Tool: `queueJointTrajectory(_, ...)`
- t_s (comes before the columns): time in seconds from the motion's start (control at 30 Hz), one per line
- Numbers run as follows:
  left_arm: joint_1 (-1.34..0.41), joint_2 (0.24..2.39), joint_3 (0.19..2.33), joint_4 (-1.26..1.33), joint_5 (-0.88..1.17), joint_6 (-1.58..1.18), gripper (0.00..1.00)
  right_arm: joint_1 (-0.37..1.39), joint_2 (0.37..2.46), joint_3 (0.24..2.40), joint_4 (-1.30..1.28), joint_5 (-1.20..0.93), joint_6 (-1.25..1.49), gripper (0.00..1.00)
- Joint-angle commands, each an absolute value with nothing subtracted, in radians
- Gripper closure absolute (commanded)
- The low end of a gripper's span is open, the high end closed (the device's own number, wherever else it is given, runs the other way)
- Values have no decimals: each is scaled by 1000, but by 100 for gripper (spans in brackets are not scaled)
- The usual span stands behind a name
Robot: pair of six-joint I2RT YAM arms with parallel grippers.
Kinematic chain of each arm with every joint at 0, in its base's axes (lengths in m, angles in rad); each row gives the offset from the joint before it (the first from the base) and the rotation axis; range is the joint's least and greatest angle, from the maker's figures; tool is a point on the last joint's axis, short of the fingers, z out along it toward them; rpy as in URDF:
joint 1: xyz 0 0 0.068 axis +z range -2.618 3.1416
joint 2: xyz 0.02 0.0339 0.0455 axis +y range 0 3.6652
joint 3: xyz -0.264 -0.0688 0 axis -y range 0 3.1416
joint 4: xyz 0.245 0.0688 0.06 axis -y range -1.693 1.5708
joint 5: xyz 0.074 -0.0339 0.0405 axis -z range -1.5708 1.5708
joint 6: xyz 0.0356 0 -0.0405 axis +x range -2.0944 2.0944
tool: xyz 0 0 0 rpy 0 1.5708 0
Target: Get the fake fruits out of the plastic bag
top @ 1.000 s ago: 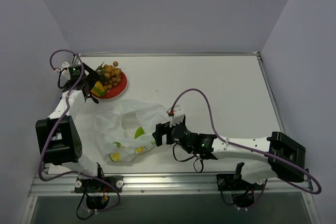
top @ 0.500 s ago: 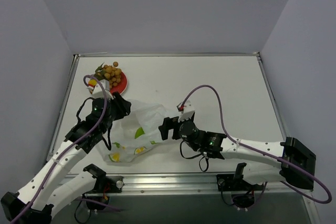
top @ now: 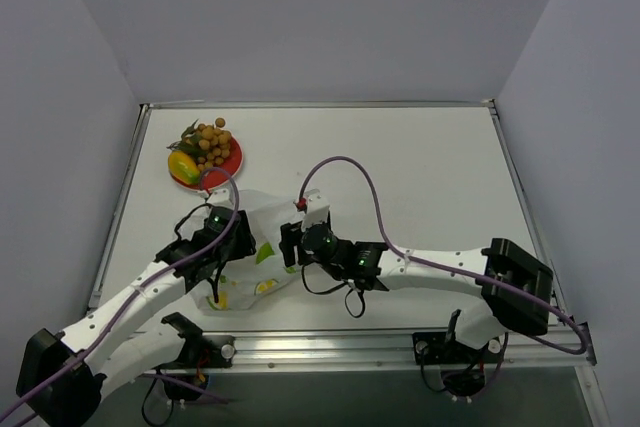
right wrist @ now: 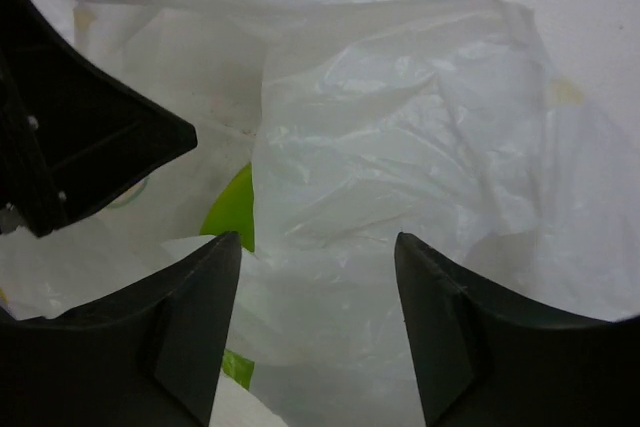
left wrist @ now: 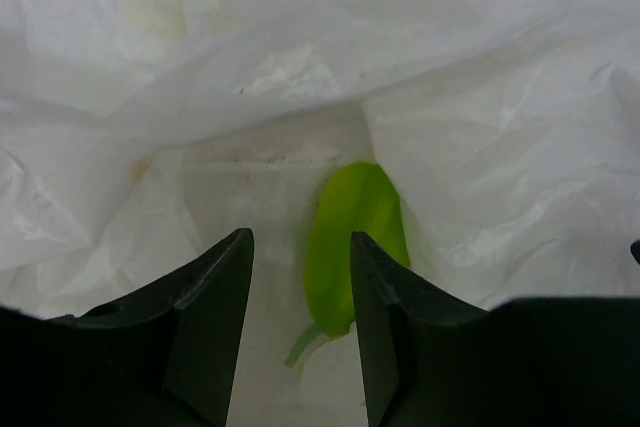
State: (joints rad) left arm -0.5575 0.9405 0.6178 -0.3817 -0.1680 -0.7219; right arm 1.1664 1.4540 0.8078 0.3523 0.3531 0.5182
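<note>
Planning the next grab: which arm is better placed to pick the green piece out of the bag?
Left. The left gripper, partly closed, points into the plastic bag, green piece just ahead; the right gripper faces mostly crumpled film.

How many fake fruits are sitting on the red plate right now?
2: the berry bunch across the far half of the plate, and the orange-yellow mango piece at its left edge. A smaller piece could be hidden under the leaves.
</note>
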Motion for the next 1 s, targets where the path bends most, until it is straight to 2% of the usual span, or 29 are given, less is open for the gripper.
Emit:
queueJointTrajectory(0.0,-563,888,578,-429,-155,-764,59,1169,1549,870,356,354,515,38)
queueJointTrajectory(0.03,-563,875,565,-426,-149,-775,59,1170,1581,894,357,351,518,30)
queueJointTrajectory(0.07,-563,871,552,-419,-140,-778,59,1170,1597,902,373,350,522,28)
queueJointTrajectory(0.23,-564,888,486,-364,-78,-788,59,1132,1680,928,383,382,574,26)
queueJointTrajectory(0.3,-563,893,466,-353,-71,-796,59,1123,1710,927,393,379,586,35)
queueJointTrajectory(0.43,-564,884,442,-350,-55,-807,59,1126,1669,870,441,414,638,93)
queueJointTrajectory(0.5,-564,864,425,-331,-43,-808,59,1127,1634,792,474,420,655,100)
queueJointTrajectory(0.53,-563,861,411,-298,-11,-804,58,1127,1622,770,486,419,669,100)
queueJointTrajectory(0.67,-566,865,400,-215,98,-787,41,1123,1683,703,514,405,687,100)
queueJointTrajectory(0.77,-565,862,403,-160,144,-781,34,1124,1730,670,572,390,695,100)
queueJointTrajectory(0.87,-566,874,429,-124,173,-781,32,1127,1733,663,601,383,690,100)
queueJointTrajectory(0.97,-565,908,455,-103,193,-773,37,1129,1724,660,611,385,677,100)
